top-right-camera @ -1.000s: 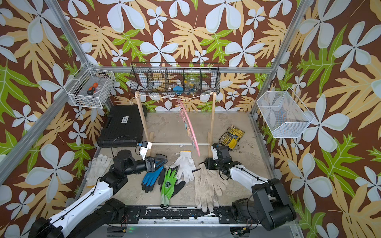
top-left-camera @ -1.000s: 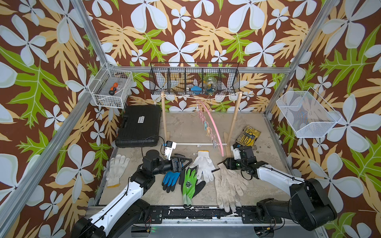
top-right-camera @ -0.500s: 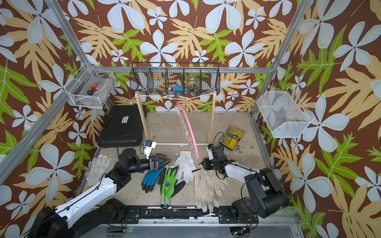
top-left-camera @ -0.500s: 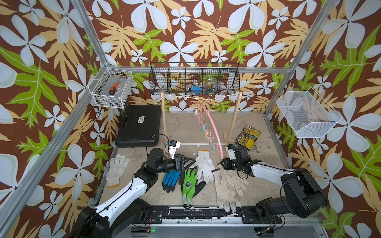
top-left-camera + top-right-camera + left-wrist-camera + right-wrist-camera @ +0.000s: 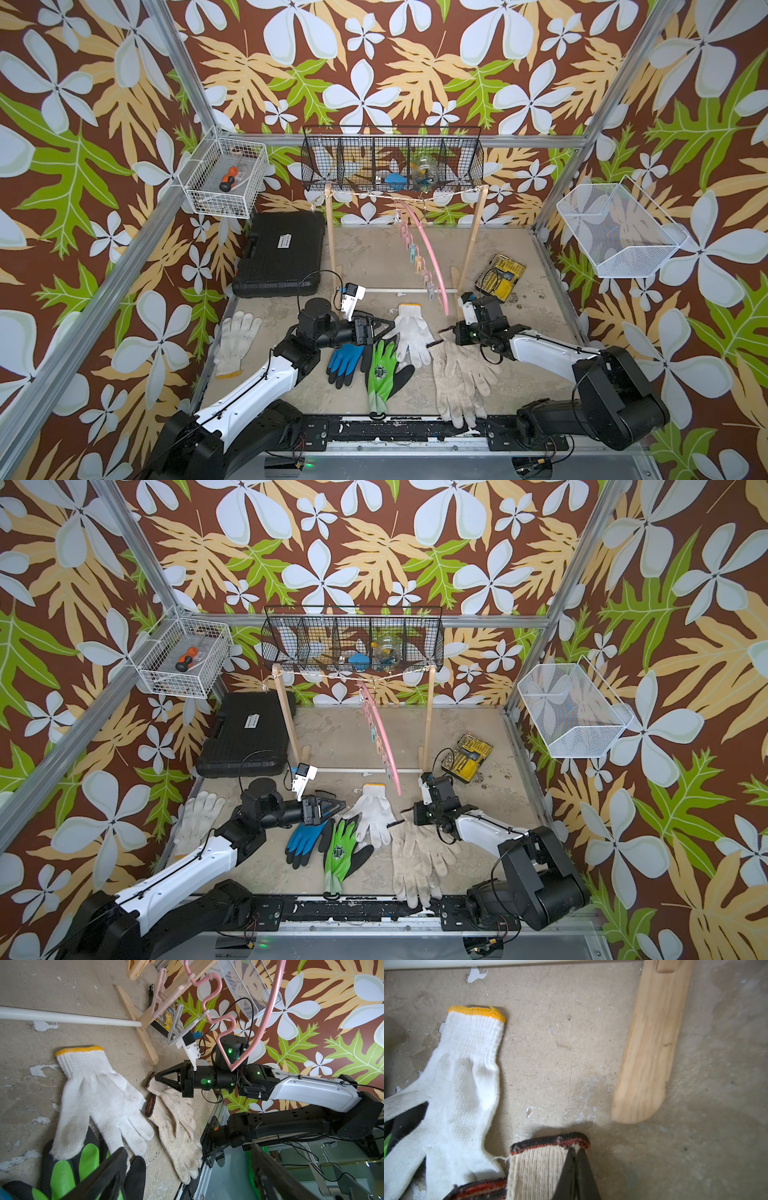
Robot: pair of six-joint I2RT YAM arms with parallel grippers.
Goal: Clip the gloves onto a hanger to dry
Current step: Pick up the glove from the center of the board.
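Two dirty beige gloves (image 5: 461, 374) lie overlapped at the front right. My right gripper (image 5: 576, 1151) is shut on the dark-trimmed cuff (image 5: 550, 1141) of the upper one, low at the floor; the pinch also shows in the left wrist view on the right gripper (image 5: 154, 1078). A white glove with a yellow cuff (image 5: 411, 332) lies to their left, then the neon green glove (image 5: 382, 370) and the blue glove (image 5: 345, 361). My left gripper (image 5: 388, 326) hovers open above the green and blue gloves, holding nothing. Another white glove (image 5: 235, 340) lies far left. The pink hanger (image 5: 432, 253) with its clips (image 5: 415, 257) hangs from the string.
The wooden rack's posts (image 5: 331, 241) and white floor bar (image 5: 399, 291) stand just behind the gloves. A black case (image 5: 282, 253) sits at the back left and a yellow bit box (image 5: 500, 276) at the back right. Wire baskets (image 5: 619, 232) hang on the walls.
My right gripper's jaws have closed onto the beige glove's cuff. The left gripper has edged slightly rightward and stays open.
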